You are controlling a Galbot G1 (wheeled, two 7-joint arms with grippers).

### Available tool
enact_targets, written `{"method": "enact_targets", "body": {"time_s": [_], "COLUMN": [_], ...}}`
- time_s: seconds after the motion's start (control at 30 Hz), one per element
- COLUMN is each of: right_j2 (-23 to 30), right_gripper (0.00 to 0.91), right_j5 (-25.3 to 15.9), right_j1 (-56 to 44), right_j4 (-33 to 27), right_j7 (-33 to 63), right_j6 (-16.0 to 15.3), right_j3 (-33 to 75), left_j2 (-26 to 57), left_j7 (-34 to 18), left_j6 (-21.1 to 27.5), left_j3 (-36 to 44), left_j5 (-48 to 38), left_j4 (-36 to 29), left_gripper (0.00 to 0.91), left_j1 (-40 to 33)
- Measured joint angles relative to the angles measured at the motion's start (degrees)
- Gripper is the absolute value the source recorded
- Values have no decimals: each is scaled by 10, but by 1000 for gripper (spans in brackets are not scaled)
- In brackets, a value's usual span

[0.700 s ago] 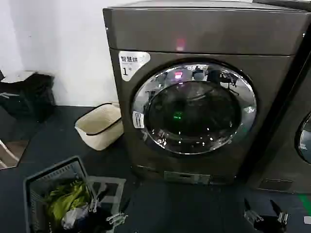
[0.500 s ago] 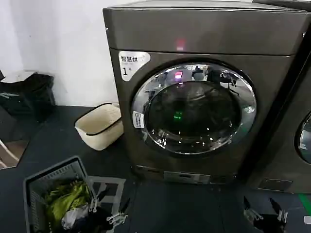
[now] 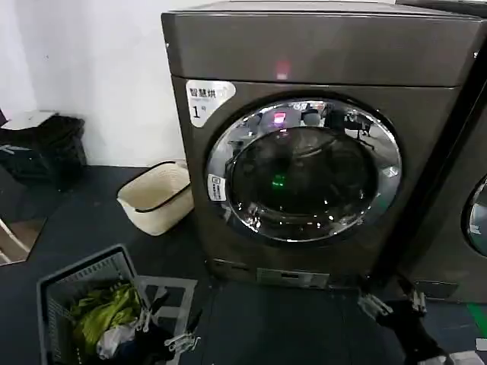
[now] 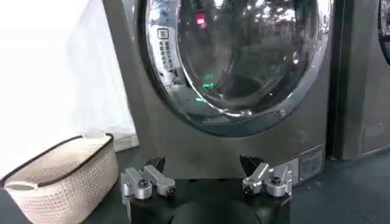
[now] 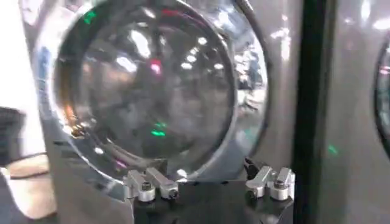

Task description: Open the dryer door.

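Note:
The dryer (image 3: 319,53) is a big dark grey-brown machine with a white "1" sticker and a small red light. Its round dryer door (image 3: 304,171), a chrome ring around dark glass, sits flush and shut. My right gripper (image 3: 393,303) is open, low in front of the dryer's lower right corner, clear of the door. In the right wrist view the dryer door (image 5: 146,85) looms close beyond the open right gripper (image 5: 204,167). My left gripper (image 3: 169,327) hangs open near the floor at the lower left. The left wrist view has the left gripper (image 4: 203,164) facing the dryer door (image 4: 237,55) from farther back.
A second dark machine (image 3: 472,213) stands against the dryer's right side. A cream wicker basket (image 3: 156,198) sits on the floor left of the dryer. A grey crate (image 3: 57,285) with clothes is beside my left gripper. A black bag (image 3: 42,148) is at the far left wall.
My right gripper has risen and moved left, toward the dryer's lower right corner. The left gripper and the door have not moved.

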Motion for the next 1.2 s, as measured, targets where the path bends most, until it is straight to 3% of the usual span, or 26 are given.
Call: {"method": "enact_targets", "body": {"time_s": [0.63,1.2], "right_j2": [-141,-162], "right_gripper": [907,907], "right_j5": [45,68], "right_j1": [220,417], "right_j4": [-95,-203], "right_j7": [-7,-32], "right_j6": [-1,9], "right_j3": [-154,-286], "left_j2": [-5,-23], "left_j7": [-2,-3], "left_j6": [-14,-22], "left_j3": [0,-3], "left_j5": [11,21], "left_j4": [-16,-29], "left_gripper": [907,907], "left_j1": [19,30]}}
